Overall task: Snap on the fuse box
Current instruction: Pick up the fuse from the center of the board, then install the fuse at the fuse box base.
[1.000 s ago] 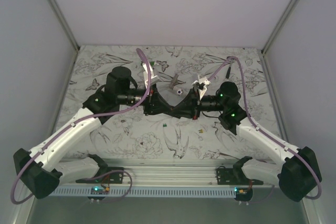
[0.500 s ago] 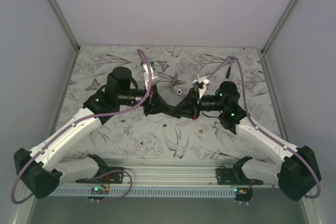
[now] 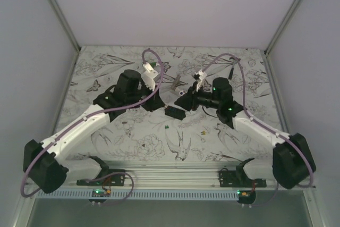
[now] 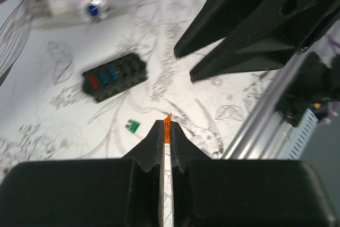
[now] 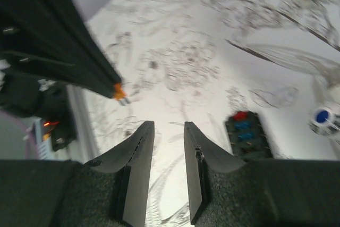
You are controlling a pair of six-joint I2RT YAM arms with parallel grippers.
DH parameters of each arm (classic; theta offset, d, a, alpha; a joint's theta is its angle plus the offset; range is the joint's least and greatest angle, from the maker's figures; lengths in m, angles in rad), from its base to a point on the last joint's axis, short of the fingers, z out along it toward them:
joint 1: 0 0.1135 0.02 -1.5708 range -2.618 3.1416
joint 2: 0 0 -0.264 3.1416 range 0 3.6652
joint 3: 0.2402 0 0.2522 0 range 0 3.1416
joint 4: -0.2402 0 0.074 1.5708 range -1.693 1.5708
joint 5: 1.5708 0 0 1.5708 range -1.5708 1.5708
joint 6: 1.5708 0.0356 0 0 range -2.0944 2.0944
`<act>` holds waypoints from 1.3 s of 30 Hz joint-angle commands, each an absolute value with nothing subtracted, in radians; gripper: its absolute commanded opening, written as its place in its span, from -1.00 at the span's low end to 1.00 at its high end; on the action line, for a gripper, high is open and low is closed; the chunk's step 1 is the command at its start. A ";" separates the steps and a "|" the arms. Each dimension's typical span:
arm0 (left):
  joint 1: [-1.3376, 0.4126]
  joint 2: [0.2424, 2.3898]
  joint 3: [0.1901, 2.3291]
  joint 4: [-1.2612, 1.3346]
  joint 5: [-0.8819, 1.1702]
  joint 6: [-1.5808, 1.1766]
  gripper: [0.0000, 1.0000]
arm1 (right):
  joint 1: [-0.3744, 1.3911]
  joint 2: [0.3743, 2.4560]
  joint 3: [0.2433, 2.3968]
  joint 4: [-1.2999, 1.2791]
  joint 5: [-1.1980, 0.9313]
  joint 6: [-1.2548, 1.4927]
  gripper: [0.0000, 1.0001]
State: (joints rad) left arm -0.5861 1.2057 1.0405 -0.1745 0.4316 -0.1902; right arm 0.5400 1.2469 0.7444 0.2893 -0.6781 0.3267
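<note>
The fuse box [image 3: 174, 112] lies flat on the patterned table between the two grippers, with nothing holding it. In the left wrist view the fuse box [image 4: 114, 75] shows a red and some blue fuses in its slots. My left gripper [image 4: 168, 130] is shut on a small orange fuse [image 4: 168, 133] pinched at its tips, up off the table and apart from the box. My right gripper [image 5: 169, 131] is open with nothing between its fingers; the fuse box [image 5: 246, 134] sits just to its left. In the top view the left gripper [image 3: 155, 102] and right gripper [image 3: 182, 102] flank the box.
A loose green fuse [image 4: 132, 126] lies on the table near the box. A white piece with a blue cap [image 4: 93, 9] and a grey metal tool [image 3: 175, 82] lie behind. More small bits [image 3: 202, 131] lie in front. The aluminium rail [image 3: 175, 174] runs along the near edge.
Both grippers were together at the fuse box above the table. Now the box lies on the table, the right gripper has opened, and both arms have moved down and slightly apart.
</note>
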 commanded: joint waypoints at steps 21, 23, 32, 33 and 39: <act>-0.538 1.407 1.058 -0.327 0.203 -0.327 -1.00 | 0.620 1.847 1.013 0.165 -0.317 0.289 -0.18; -0.538 1.416 1.061 -0.327 0.217 -0.327 -1.00 | 0.632 1.848 0.998 0.174 -0.329 0.300 -0.20; -0.568 1.462 1.082 -0.328 0.224 -0.382 -1.00 | 0.653 1.792 0.949 0.181 -0.370 0.346 -0.24; -0.578 1.469 1.087 -0.330 0.216 -0.392 -1.00 | 0.653 1.772 0.940 0.179 -0.357 0.346 -0.21; -0.636 1.526 1.122 -0.333 0.172 -0.435 -1.00 | 0.603 1.619 0.862 0.162 -0.257 0.312 -0.08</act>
State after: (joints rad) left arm -0.6052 1.4857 1.0809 -0.2951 0.1986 -0.3943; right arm 0.6403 1.7142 0.8803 0.1692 -0.3138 0.3271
